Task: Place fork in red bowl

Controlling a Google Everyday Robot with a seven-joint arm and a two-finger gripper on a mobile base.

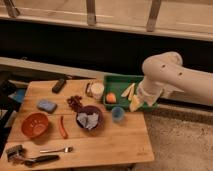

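Observation:
The slim silver fork (56,149) lies flat near the front edge of the wooden table (120,140), left of centre. The orange-red bowl (35,125) sits at the table's left side, a little behind and left of the fork, with nothing in it. The white arm (170,75) reaches in from the right. My gripper (136,101) hangs over the right part of the green tray (116,80), far right of the fork and bowl.
A black-handled tool (40,160) and a metal clip (14,151) lie at the front left. A dark purple bowl (90,117) holds crumpled cloth. A blue cup (118,114), blue sponge (47,105), red chili (62,128), white cup (97,90) and black remote (59,85) are also there.

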